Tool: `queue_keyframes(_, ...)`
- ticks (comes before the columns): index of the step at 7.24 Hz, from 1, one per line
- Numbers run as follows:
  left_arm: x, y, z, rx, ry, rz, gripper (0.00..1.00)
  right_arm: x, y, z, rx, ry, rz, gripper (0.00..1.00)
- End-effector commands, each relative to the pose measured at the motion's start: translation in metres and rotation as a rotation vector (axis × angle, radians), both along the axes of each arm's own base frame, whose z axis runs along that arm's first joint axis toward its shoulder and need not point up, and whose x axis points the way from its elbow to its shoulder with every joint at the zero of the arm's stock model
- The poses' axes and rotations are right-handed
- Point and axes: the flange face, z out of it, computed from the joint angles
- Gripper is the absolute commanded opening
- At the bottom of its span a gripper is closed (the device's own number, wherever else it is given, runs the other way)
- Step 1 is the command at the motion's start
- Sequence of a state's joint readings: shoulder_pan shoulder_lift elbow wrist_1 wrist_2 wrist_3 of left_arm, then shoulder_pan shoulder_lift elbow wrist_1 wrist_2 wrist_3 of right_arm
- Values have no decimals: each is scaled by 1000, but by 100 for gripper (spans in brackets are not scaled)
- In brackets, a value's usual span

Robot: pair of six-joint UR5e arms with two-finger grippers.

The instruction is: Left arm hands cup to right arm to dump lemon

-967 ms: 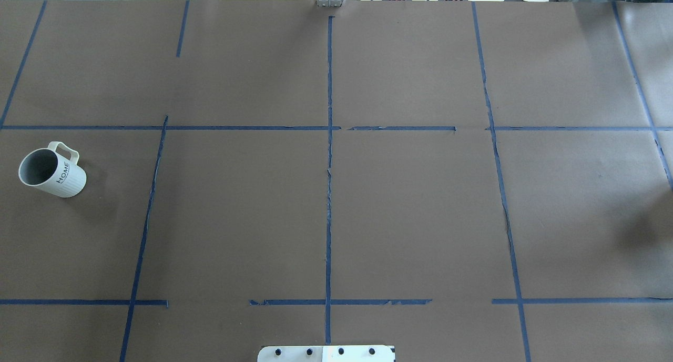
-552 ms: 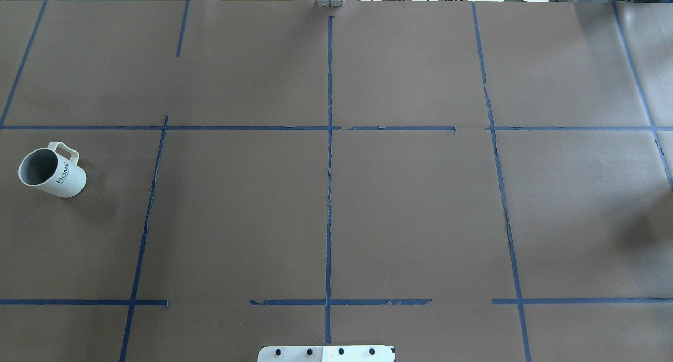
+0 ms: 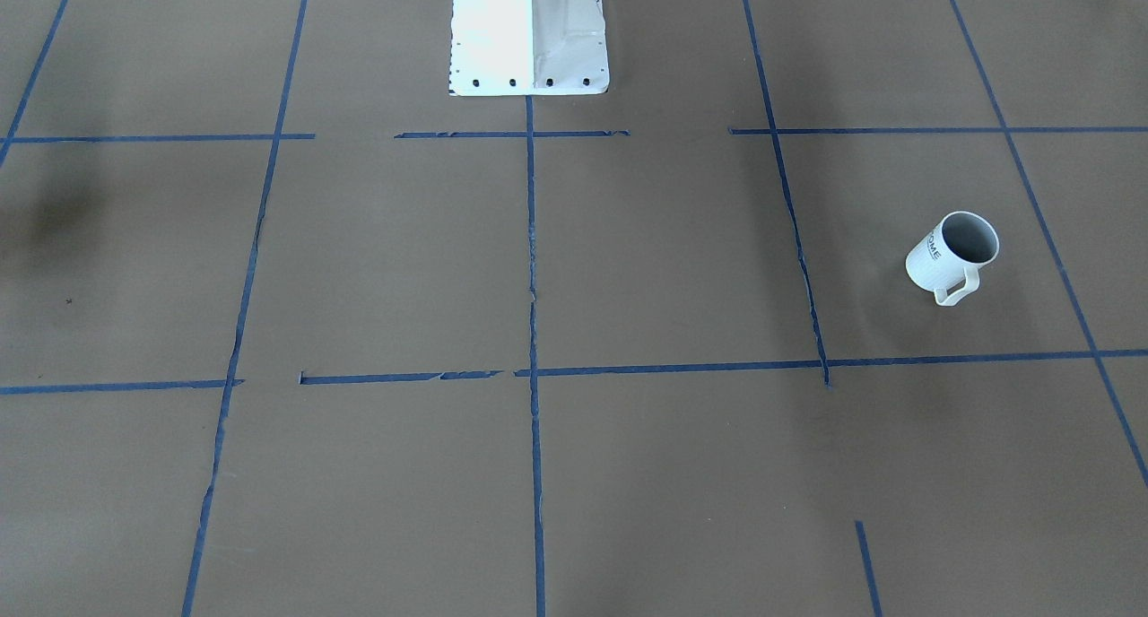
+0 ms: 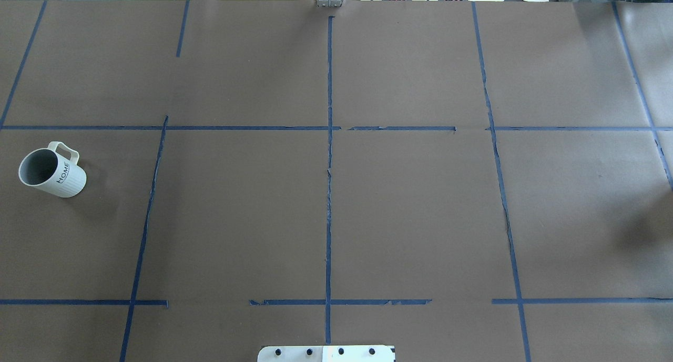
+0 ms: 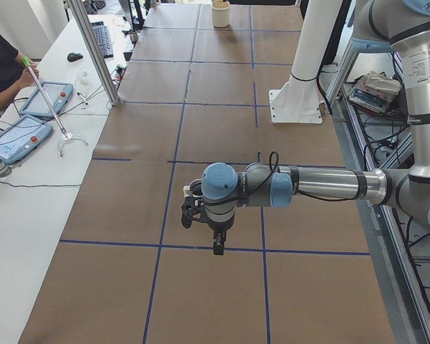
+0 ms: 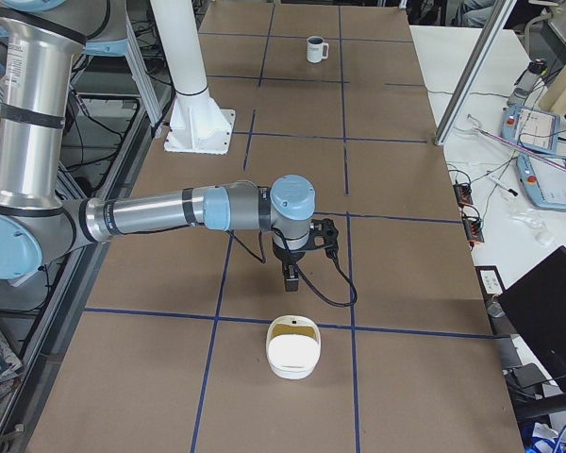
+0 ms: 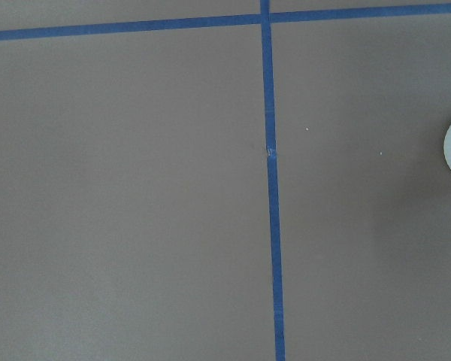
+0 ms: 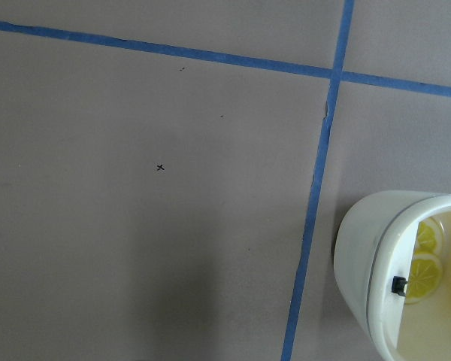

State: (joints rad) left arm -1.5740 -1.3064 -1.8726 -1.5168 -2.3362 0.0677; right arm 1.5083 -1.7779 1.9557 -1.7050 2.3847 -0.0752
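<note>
cup (image 4: pixel 52 171) upright on tabletop (image 4: pixel 410 204), long axis vertical, handle (image 4: pixel 64 149) pointing toward the far edge. left claw (image 5: pixel 217 248), right claw (image 6: pixel 291 280): cannot tell if apart or together.

cup (image 4: pixel 52 171) with open table (image 4: pixel 410 209) all round it, white tub (image 6: pixel 293 347) near the right arm (image 6: pixel 170 209), white pedestal (image 3: pixel 529 34) at robot's edge

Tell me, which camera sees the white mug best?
The overhead exterior view: the cup is largest there, with handle, grey inside and HOME lettering plain. The front-facing view shows it clearly but smaller. The exterior right view shows it tiny, far away. In the exterior left view the left arm mostly hides it.
</note>
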Motion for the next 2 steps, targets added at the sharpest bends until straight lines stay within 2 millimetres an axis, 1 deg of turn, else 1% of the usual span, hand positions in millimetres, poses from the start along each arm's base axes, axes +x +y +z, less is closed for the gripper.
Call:
queue_keyframes(1, 1, -3, -5, 10, 0, 1, 100, 2, 0, -1, -1, -1, 6, 100)
queue_keyframes(2, 1, -4, -9, 20, 0, 3, 100, 3, 1, -1, -1, -1, 7, 100)
